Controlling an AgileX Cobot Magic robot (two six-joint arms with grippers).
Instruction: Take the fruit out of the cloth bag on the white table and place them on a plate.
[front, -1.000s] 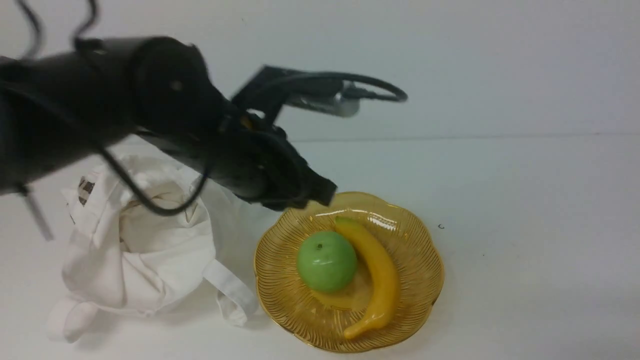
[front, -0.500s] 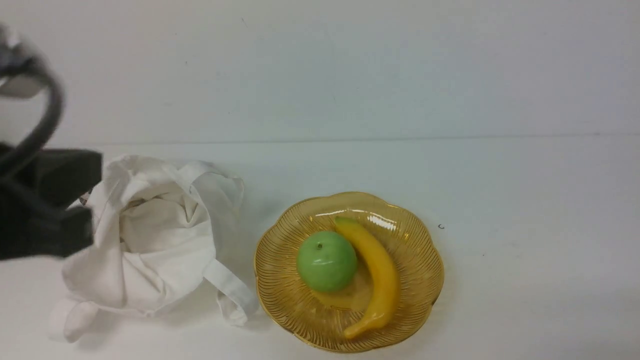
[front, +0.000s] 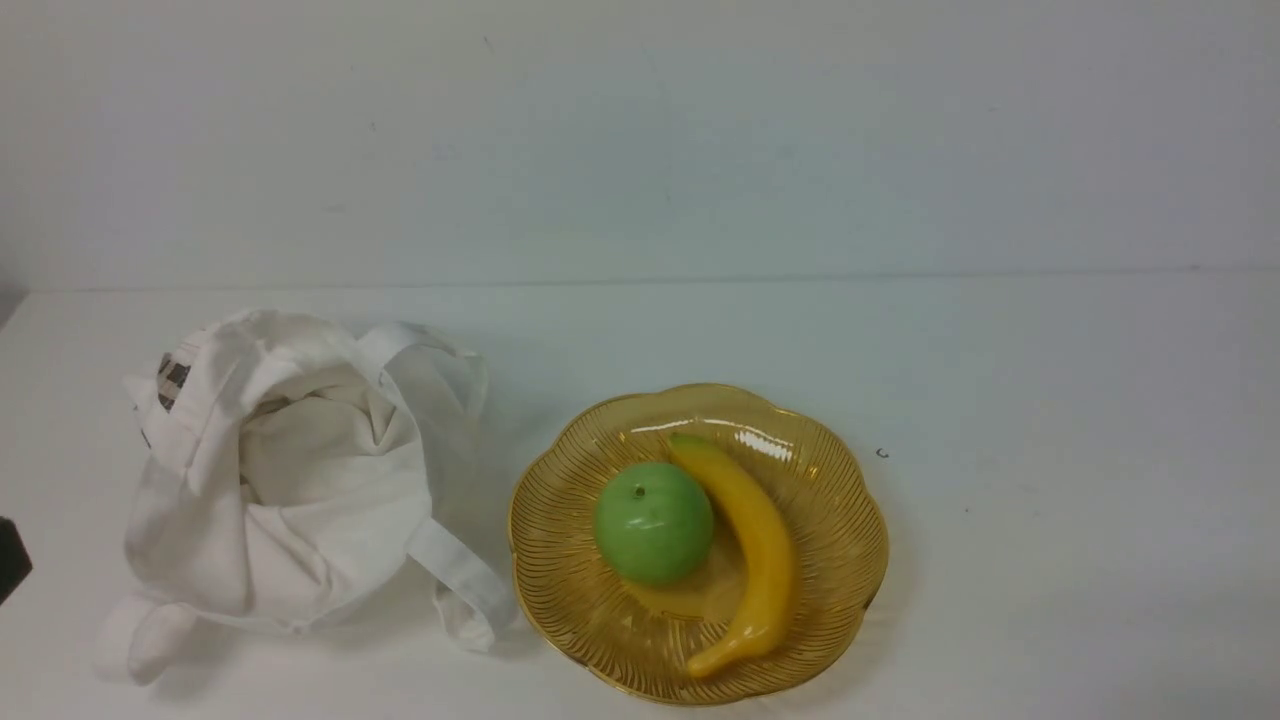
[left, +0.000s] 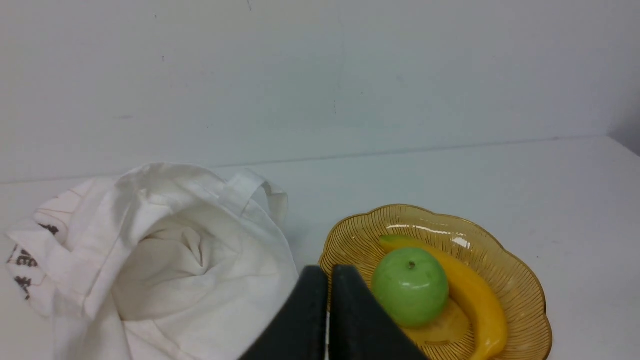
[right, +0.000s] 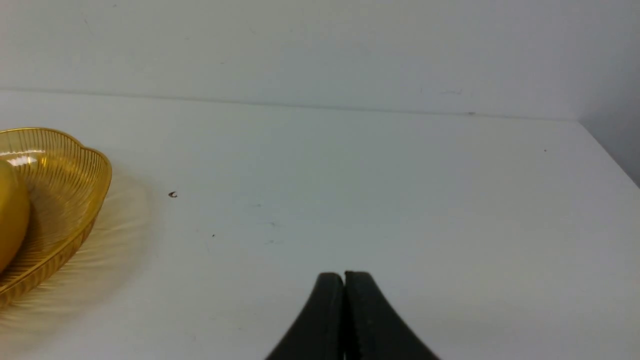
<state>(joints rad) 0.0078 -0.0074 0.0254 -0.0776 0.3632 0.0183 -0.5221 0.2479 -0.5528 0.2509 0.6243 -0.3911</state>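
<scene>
The yellow banana (front: 760, 550) lies in the amber scalloped plate (front: 840, 470) on the white table (front: 1050, 400), beside a green apple (front: 653, 522). The white cloth bag (front: 290, 480) sits crumpled to the plate's left, its mouth open. In the left wrist view my left gripper (left: 328, 272) is shut and empty, drawn back near the table's front, with the bag (left: 165, 250), plate (left: 520, 280), banana (left: 475, 300) and apple (left: 410, 287) beyond it. My right gripper (right: 344, 277) is shut and empty above bare table, right of the plate (right: 75, 170).
A small dark speck (front: 881, 453) lies on the table right of the plate. The table meets a pale wall (front: 640, 140) at the back. A dark bit of the left arm (front: 10, 560) shows at the front view's left edge.
The left arm has drawn back from over the bag and plate to the left and almost out of the front view. The banana, apple, plate and bag have not moved.
</scene>
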